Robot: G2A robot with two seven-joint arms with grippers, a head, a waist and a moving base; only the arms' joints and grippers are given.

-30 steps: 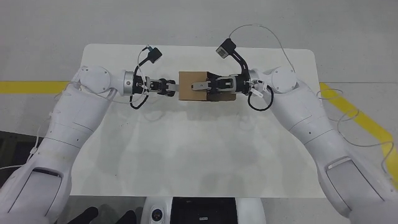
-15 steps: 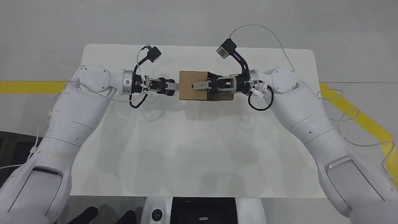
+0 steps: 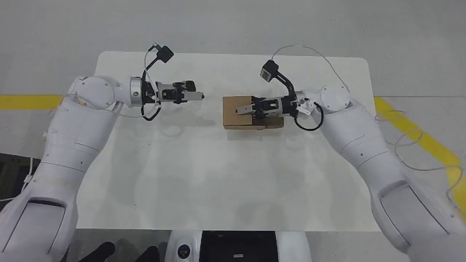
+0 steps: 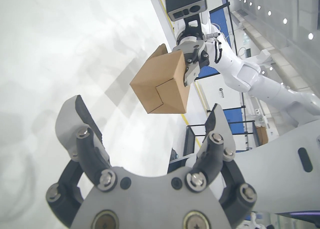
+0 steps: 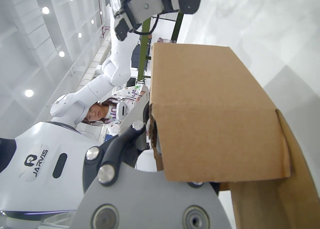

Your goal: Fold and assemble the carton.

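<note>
Left fingers [image 4: 87,120], spread and empty, had drawn back from the carton [image 3: 234,118]. Right fingers [image 4: 192,72] stayed clamped on it.

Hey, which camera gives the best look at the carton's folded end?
The left wrist view: the carton shows whole in the right gripper, its closed end flaps facing the camera. The top view gives its upper face, partly under the gripper; the right wrist view, one side close up, cropped.

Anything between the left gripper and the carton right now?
Nothing visible. The left gripper, open, points at the carton with only a free gap between them. The right gripper grips the carton from its opposite side, out of that path.
</note>
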